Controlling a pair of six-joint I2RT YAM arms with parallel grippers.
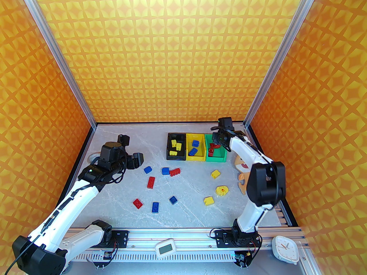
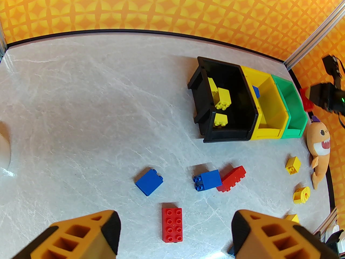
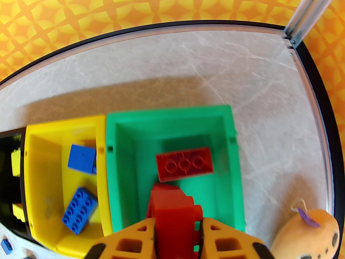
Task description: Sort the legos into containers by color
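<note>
Orange and yellow patterned walls stand round a grey marble-look surface. A small green plastic bin sits near the far right corner. A yellow plastic bin touches its left side, and a black plastic bin comes next in the row.

The top view shows loose red, blue and yellow toy bricks spread on the surface, nearer to the arms than the green bin and mostly to its left. The right wrist view looks down into the green bin and shows a long red brick lying on its floor, hollow side up. It also shows two blue bricks in the yellow bin. The left wrist view shows yellow bricks in the black bin. It also shows the toothy face of an orange plush toy just right of the green bin.

The right arm goes up from its base, bends at a high elbow and reaches forward over the green bin. The right fingers are closed tight on a chunky red plastic brick, held over the green bin. The left arm stretches forward, well left of the green bin. The left fingers stand wide apart above the surface and hold nothing.
</note>
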